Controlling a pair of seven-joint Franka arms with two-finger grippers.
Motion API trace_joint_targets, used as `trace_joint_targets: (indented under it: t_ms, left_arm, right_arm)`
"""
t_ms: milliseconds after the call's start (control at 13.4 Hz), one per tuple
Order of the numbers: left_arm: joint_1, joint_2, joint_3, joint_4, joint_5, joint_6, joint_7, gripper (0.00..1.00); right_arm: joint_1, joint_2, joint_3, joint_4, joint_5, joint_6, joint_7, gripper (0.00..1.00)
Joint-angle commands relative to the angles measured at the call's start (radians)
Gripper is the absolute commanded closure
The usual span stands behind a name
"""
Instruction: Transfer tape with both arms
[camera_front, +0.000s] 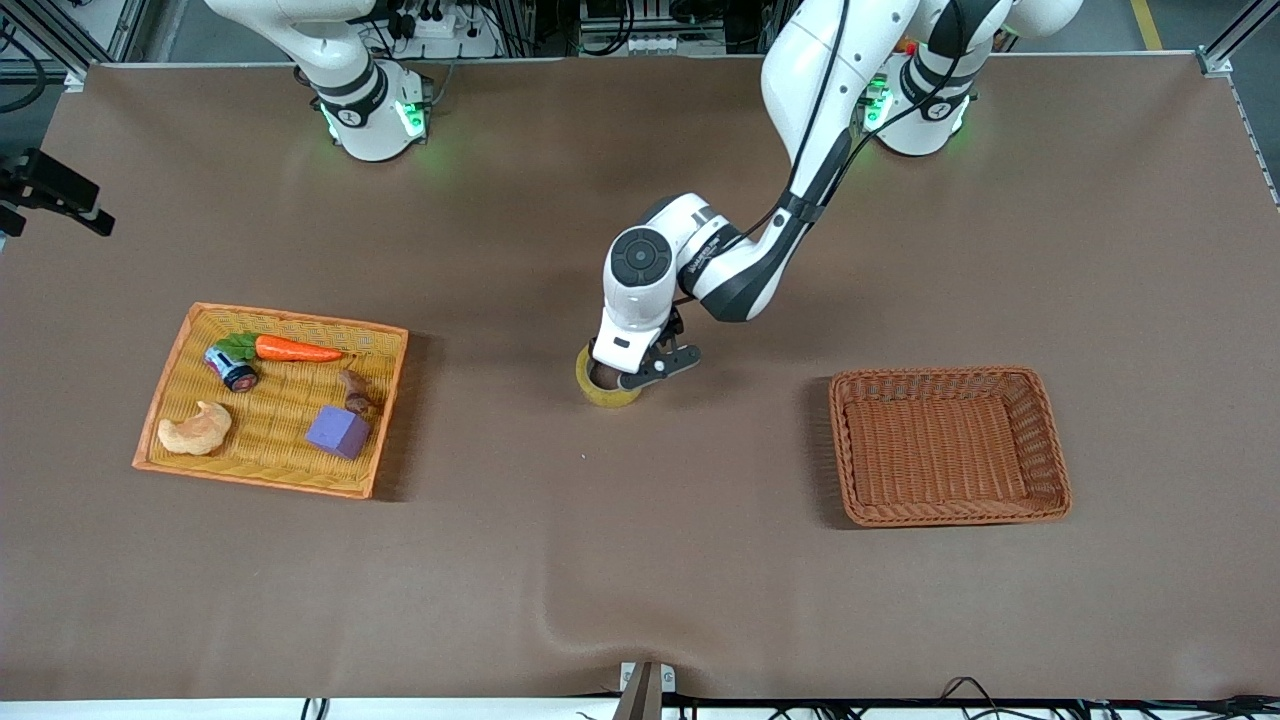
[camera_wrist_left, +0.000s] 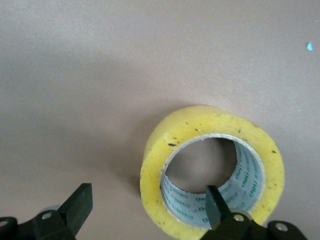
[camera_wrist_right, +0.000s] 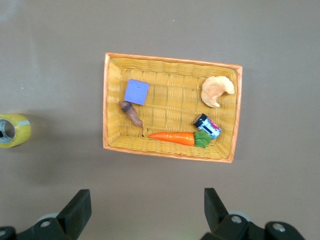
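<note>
The left end effector hangs wide open over the tape, one finger inside the core. Closing off-centre could tip the roll on the surface. The right end effector waits, open, above the yellow tray.

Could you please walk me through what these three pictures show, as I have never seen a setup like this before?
Two white robot arms stand at a brown table. One picture looks down from a high camera facing them; the other two come from cameras on each arm's wrist.

The left gripper is down at the yellow tape in the middle of the table. Its fingers are open, one inside the roll's hole and one outside, so nothing is held yet.

The right gripper is open, waiting high above a flat yellow tray. The tray holds a carrot, a croissant, a purple block, a small can and a small brown piece. An empty brown basket sits toward the left arm's end.
</note>
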Motion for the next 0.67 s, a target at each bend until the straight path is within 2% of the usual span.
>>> trace_joint_targets:
  t_ms: [0, 75, 150, 224, 299, 598]
  left_arm:
    - [-0.014, 0.037, 0.020, 0.031, 0.031, 0.038, -0.025, 0.00]
    - [-0.014, 0.045, 0.020, 0.031, 0.043, 0.055, -0.052, 0.13]
    - [-0.016, 0.049, 0.020, 0.031, 0.060, 0.058, -0.081, 0.54]
    - [-0.017, 0.050, 0.019, 0.031, 0.080, 0.058, -0.098, 0.82]
    - [-0.016, 0.048, 0.019, 0.031, 0.085, 0.058, -0.105, 1.00]
    - [-0.014, 0.040, 0.020, 0.031, 0.085, 0.056, -0.117, 1.00]
  right_arm:
    - [-0.034, 0.001, 0.033, 0.020, -0.034, -0.016, -0.006, 0.00]
    - [-0.031, 0.004, 0.031, 0.032, -0.034, -0.036, 0.003, 0.00]
    - [-0.026, 0.004, 0.030, 0.036, -0.034, -0.046, 0.003, 0.00]
    - [-0.028, 0.004, 0.031, 0.033, -0.034, -0.048, 0.003, 0.00]
    - [-0.026, 0.004, 0.031, 0.033, -0.034, -0.048, 0.003, 0.00]
    - [-0.025, 0.006, 0.033, 0.028, -0.034, -0.063, 0.006, 0.00]
